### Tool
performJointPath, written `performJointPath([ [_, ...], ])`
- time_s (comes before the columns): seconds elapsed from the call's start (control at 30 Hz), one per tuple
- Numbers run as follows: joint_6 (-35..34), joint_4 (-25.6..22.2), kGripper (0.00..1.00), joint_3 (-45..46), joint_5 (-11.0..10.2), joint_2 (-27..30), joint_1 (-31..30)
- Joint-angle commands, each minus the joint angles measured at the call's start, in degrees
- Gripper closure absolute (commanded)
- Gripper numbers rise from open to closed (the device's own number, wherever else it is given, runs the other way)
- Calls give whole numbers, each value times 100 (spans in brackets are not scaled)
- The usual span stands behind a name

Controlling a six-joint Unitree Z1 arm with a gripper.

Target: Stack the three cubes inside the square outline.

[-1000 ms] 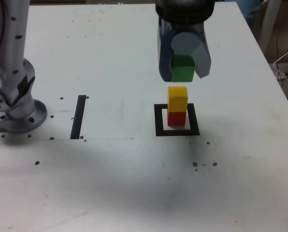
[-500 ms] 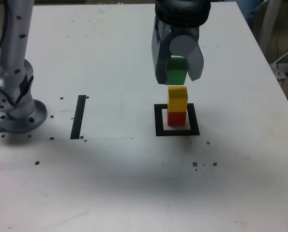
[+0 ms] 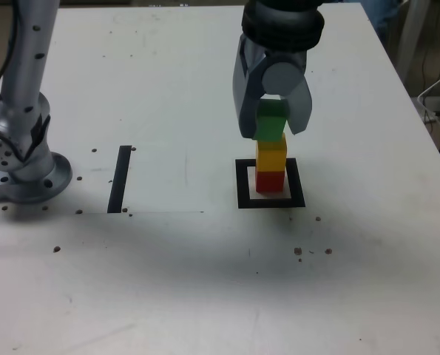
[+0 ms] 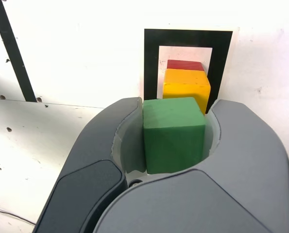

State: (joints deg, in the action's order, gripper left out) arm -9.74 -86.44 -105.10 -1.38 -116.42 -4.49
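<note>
The red cube [image 3: 270, 181] sits inside the square outline [image 3: 271, 201] of black tape, and the yellow cube [image 3: 271, 154] rests on top of it. My gripper [image 3: 272, 123] is shut on the green cube [image 3: 270, 120], which hangs right over the yellow cube, at or just above its top face. In the wrist view the green cube [image 4: 173, 134] is clamped between the grey jaws, with the yellow cube [image 4: 186, 90] and a strip of the red cube [image 4: 185, 64] showing beyond it, inside the square outline [image 4: 152, 63].
A straight black tape strip [image 3: 120, 178] lies on the white table [image 3: 168, 259] toward the exterior view's left. The arm's grey base [image 3: 24, 159] stands at the far left. Small dark specks dot the table.
The gripper has come down with the green cube, from well above the yellow cube to right over its top.
</note>
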Motion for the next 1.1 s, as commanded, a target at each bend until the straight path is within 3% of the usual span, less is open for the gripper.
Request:
performJointPath([
  [0.0, 49, 69, 81, -29, 19, -28, 22],
  [0.67, 141, 504, 80, 340, 25, 86, 80],
  [1.07, 18, 522, 54, 525, 73, 268, 97],
])
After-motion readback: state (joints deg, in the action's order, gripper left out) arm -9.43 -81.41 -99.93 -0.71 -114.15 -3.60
